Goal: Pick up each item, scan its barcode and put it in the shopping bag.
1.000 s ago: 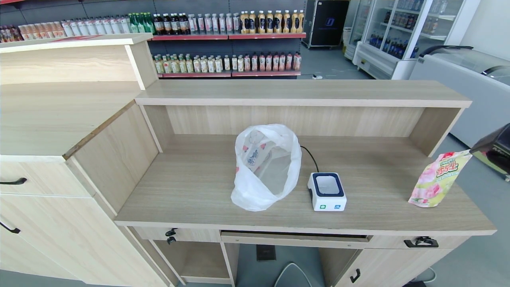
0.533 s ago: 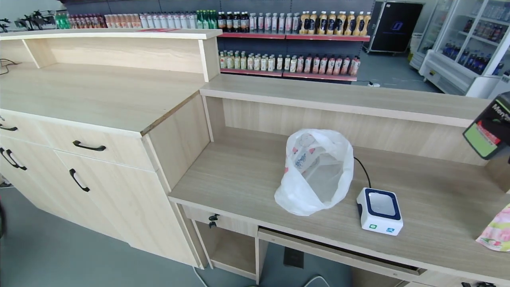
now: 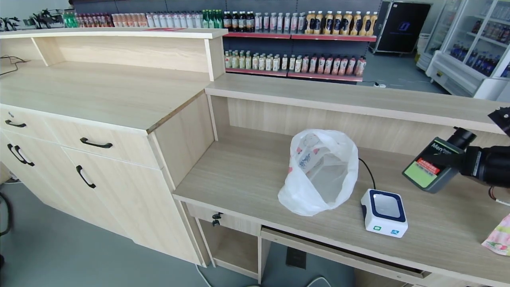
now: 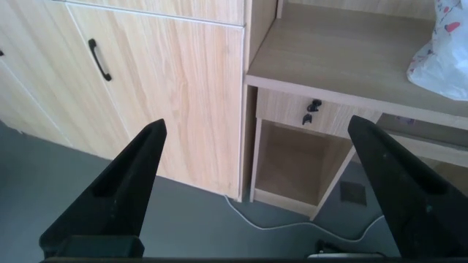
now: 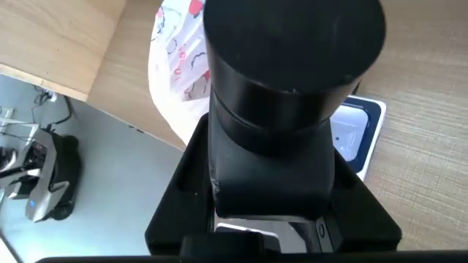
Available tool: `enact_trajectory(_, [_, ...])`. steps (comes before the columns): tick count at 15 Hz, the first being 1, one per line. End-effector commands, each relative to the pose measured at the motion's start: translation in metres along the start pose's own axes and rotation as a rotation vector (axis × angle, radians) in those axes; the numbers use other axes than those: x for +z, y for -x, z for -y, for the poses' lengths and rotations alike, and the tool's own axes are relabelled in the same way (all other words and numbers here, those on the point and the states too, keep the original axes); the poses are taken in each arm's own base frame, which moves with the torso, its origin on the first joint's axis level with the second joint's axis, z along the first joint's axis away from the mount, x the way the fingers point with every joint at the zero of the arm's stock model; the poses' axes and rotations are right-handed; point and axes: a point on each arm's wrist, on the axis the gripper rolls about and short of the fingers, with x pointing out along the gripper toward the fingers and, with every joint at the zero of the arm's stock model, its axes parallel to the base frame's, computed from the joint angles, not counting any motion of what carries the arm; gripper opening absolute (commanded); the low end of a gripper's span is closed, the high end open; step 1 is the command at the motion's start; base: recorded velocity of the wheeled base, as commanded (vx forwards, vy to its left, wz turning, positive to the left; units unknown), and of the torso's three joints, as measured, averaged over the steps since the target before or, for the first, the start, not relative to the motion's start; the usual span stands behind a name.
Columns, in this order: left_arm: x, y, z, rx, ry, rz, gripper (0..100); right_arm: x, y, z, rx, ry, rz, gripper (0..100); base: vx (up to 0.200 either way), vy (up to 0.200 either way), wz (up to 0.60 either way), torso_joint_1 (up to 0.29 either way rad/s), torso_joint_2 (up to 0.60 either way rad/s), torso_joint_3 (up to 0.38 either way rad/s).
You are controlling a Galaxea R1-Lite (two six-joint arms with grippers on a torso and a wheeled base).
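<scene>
Dark grey, black-capped bottle (image 3: 432, 169) is brought nearer the white, blue-topped box scanner (image 3: 384, 212).
It is clamped in the right gripper (image 3: 470, 163) above the wooden counter (image 3: 247, 167); scanning is judged next. The left gripper (image 4: 256, 139) is spread, empty.

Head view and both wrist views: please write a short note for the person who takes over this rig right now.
Left gripper: jaws open, empty, off the counter's left front.
Right gripper: shut on the dark bottle, held in the air right of the scanner.
Shopping bag: open on the counter, left of the scanner, empty.
Pink pouch: at the counter's right edge.
Done: nothing bagged yet.
Left: scan and bag the bottle, then the pouch.
</scene>
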Motion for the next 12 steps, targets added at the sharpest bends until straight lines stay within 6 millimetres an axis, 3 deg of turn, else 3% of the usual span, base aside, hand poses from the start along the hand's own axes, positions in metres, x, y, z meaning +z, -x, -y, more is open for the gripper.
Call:
enact_trajectory(1, [0.0, 0.0, 0.0, 0.0, 0.0, 0.0, 100, -0.011, -0.018, 0.03, -0.006, -0.051, -0.07, 0, 0.0, 0.0, 0.0, 0.0, 0.0, 0.0])
enact_trajectory(3, [0.0, 0.0, 0.0, 0.0, 0.0, 0.0, 100, -0.016, -0.029, 0.045, -0.019, -0.022, -0.086, 0, 0.0, 0.0, 0.0, 0.0, 0.0, 0.0])
enact_trajectory(12, [0.0, 0.0, 0.0, 0.0, 0.0, 0.0, 100, -0.019, -0.056, 0.075, 0.015, 0.03, -0.106, 0, 0.0, 0.0, 0.0, 0.0, 0.0, 0.0])
